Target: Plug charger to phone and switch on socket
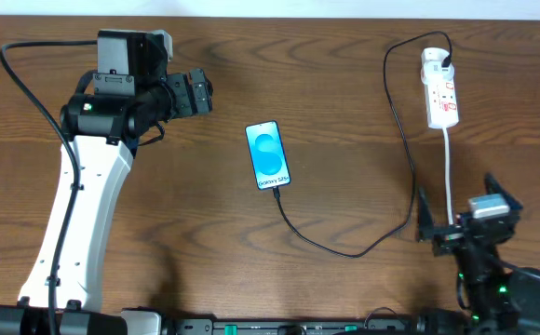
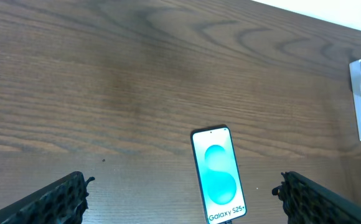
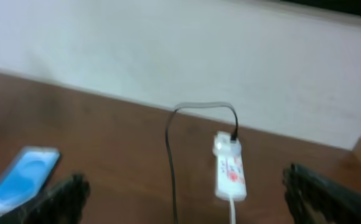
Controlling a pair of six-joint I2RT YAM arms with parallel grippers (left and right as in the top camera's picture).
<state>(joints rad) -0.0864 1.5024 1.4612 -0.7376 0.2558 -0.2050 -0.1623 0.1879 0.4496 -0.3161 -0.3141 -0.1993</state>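
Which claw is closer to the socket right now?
Right. The right claw sits open on the robot's side of the socket, facing it along its white cord. The left claw is open far across the table, beyond the phone.

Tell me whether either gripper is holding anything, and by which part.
Nothing is held. The left gripper and the right gripper both stand open and empty, clear of the thin black charger cable and the blue-screened smartphone.
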